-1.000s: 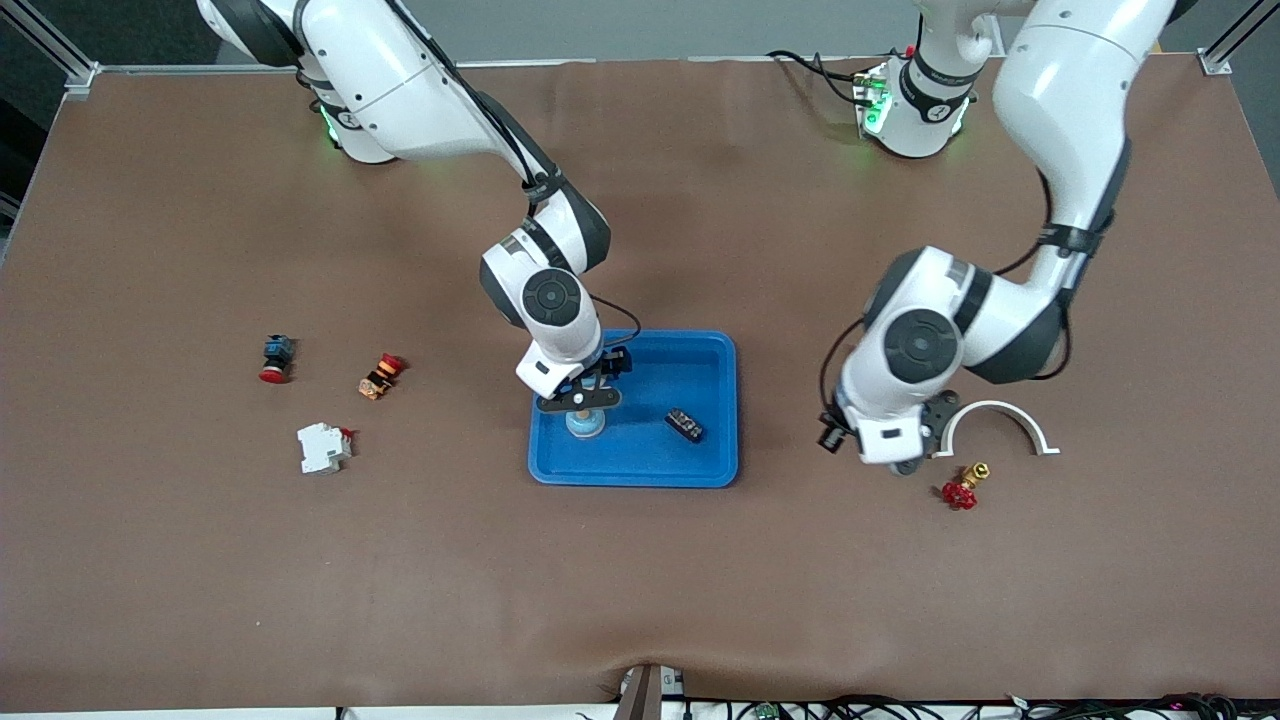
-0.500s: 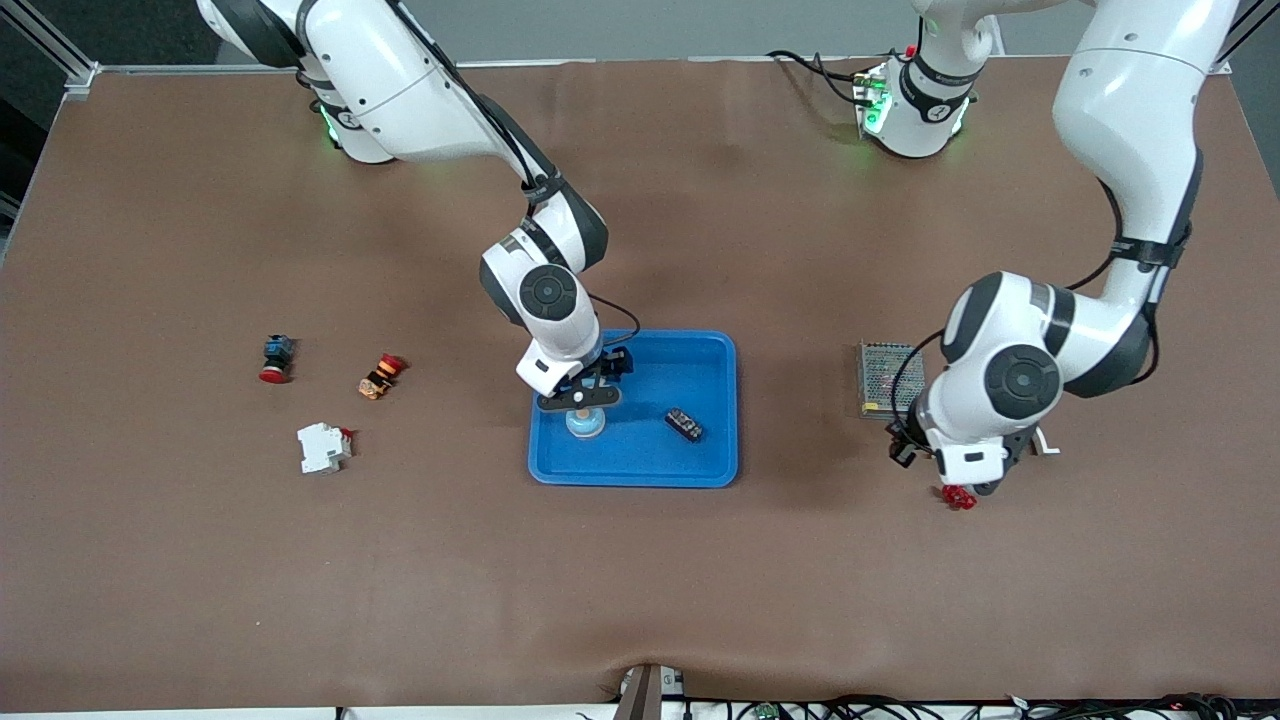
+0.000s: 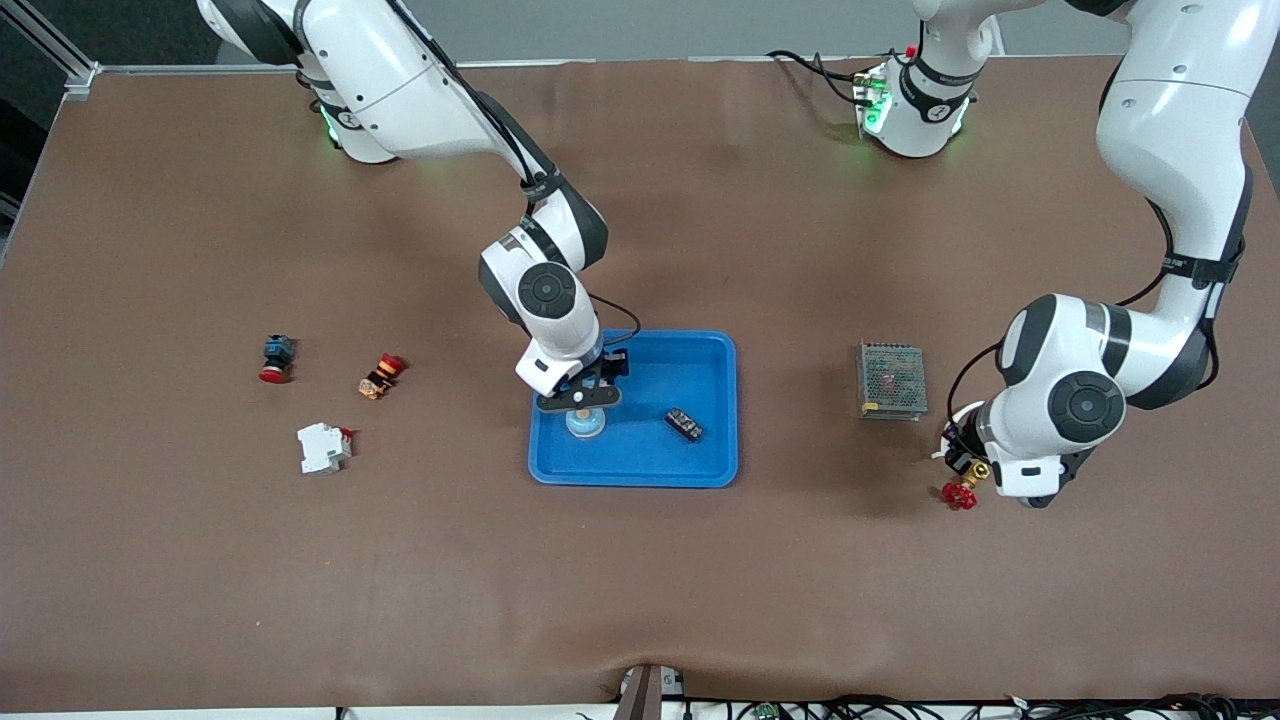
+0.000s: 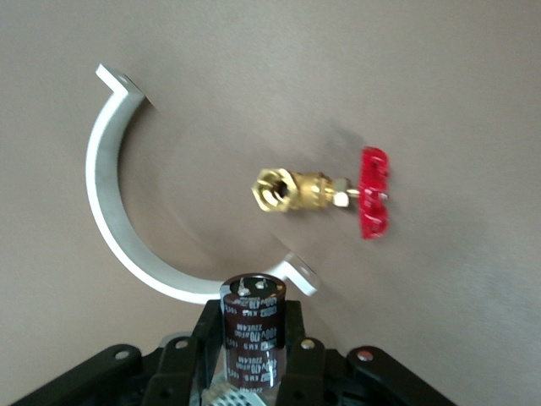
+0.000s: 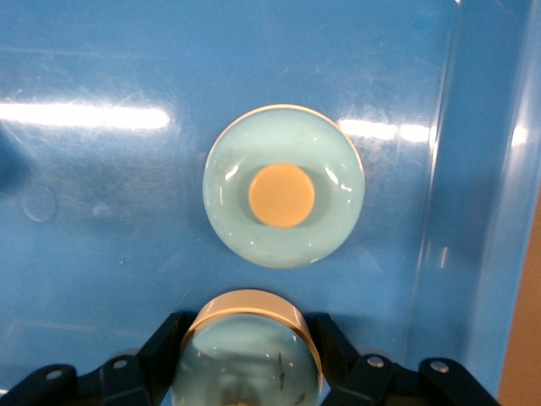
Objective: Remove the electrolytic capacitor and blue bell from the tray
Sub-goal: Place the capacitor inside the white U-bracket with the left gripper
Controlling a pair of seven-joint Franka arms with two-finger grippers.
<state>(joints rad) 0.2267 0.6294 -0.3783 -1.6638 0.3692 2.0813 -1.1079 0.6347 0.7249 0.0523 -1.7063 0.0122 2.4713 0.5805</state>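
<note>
My right gripper (image 3: 582,398) hangs low over the blue tray (image 3: 712,352) and is closing on the bell (image 5: 249,364), a pale teal dome with a tan rim. In the right wrist view it is between the gripper's fingers on the glossy tray floor (image 5: 101,220). A round teal shape with an orange centre (image 5: 285,196) lies on that floor; I cannot tell whether it is a reflection. My left gripper (image 4: 252,315) is shut on the dark brown capacitor (image 4: 252,338). It is over the table by a white curved bracket (image 4: 110,211). In the front view the left hand (image 3: 1035,485) hides the capacitor.
A small black part (image 3: 685,425) lies in the tray. A brass valve with a red handle (image 3: 962,488) and a metal mesh box (image 3: 892,380) lie near the left hand. Toward the right arm's end lie a white breaker (image 3: 323,447) and two push buttons (image 3: 276,358) (image 3: 381,375).
The left arm has swung away from the tray toward its own end of the table with the capacitor, uncovering the mesh box. The right arm has not moved.
</note>
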